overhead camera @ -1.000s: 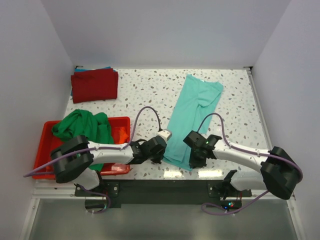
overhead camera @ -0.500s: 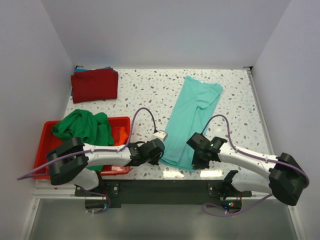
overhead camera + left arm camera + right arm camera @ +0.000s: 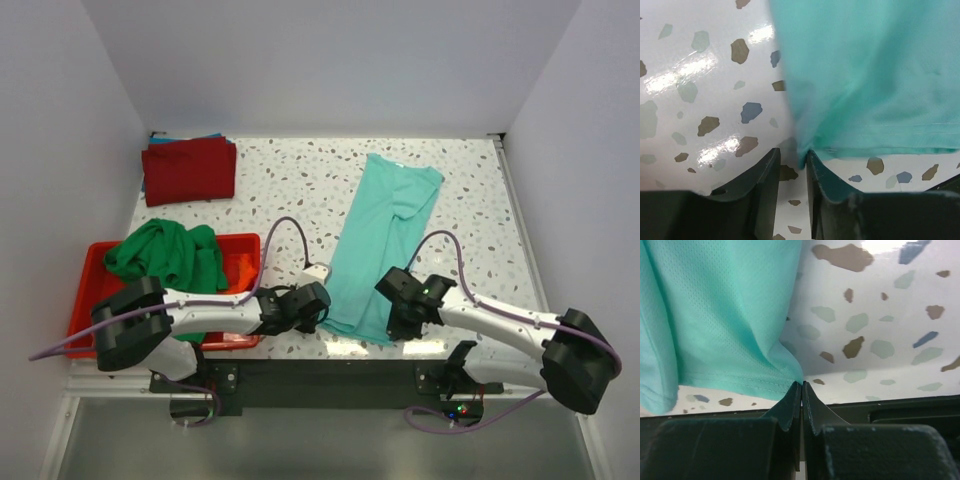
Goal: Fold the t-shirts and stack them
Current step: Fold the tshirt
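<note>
- Under everything, the speckled table [image 3: 290,180] runs from the arms' bases to the back wall.
- Right of centre on it lies the teal tee [image 3: 385,240], folded into a long strip. It slants from the far right toward the near middle, and its hem end sits between the two grippers.
- At the near left stands the red bin [image 3: 85,290], beside the left arm.
- In the bin is the green tee [image 3: 165,255], bunched up and heaped over the rim.
- At the far left corner the red tee [image 3: 190,170] lies folded flat.
- Under it a blue tee [image 3: 185,137] shows only as a thin edge at the back.
- An orange tee [image 3: 242,268] peeks out at the bin's right end, beside the green one.
- The left gripper [image 3: 793,157] is low at the strip's near left corner. Its fingers stand slightly apart with table showing between them, and the hem corner lies at the mouth of the gap.
- The right gripper [image 3: 801,385] is at the near right corner. Its fingers are pressed together and pinch the hem's tip, with the cloth drawn up in a small peak.
</note>
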